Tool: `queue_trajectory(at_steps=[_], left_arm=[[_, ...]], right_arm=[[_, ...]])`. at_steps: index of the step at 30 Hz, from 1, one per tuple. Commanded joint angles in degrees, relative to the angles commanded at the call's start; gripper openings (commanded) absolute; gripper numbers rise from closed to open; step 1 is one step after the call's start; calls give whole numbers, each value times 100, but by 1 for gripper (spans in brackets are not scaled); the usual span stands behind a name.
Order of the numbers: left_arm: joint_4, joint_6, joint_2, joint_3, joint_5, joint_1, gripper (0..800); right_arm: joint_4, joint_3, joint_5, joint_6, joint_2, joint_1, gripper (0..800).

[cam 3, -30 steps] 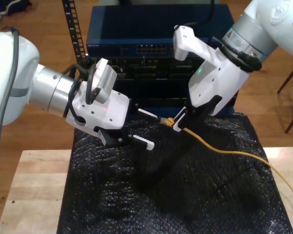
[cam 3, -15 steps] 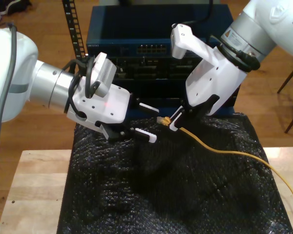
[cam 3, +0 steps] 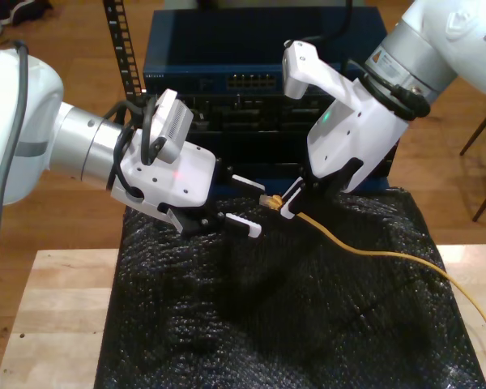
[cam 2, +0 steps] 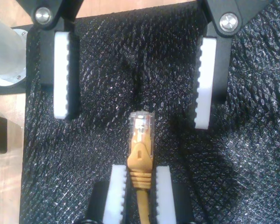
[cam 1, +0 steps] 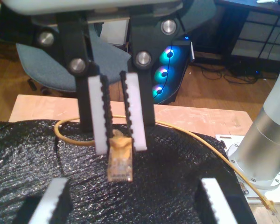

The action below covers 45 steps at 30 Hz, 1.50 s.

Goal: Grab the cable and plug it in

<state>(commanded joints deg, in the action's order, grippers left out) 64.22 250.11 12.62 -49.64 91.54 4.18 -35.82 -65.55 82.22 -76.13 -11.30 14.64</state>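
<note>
My second end effector (cam 3: 285, 203) is clamped on the cable (cam 3: 348, 241) just behind its plug (cam 2: 141, 123), above the black mat (cam 3: 308, 324). My first end effector (cam 3: 247, 204) stands apart, facing the plug. I judge it should approach straight and close squarely on the plug body.

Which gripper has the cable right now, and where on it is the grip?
My second gripper is shut on the cable, clamping the orange boot just behind the clear plug. My first gripper is open, holding nothing.
</note>
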Motion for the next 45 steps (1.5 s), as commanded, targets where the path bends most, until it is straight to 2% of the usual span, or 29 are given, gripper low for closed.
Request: queue_trajectory(at_steps=[6,17,22,33,45], left_arm=[[290,-18,0,9,53,0,609],[299,-26,-26,35,53,0,580],[299,-70,-26,44,44,0,539],[308,-70,-35,62,35,9,379],[308,-70,-44,62,18,9,293]], right_arm=[[-9,0,0,0,9,0,6],[-9,0,0,9,18,9,7],[-9,0,0,0,18,9,6],[-9,0,0,0,18,9,6],[-9,0,0,0,18,9,6]])
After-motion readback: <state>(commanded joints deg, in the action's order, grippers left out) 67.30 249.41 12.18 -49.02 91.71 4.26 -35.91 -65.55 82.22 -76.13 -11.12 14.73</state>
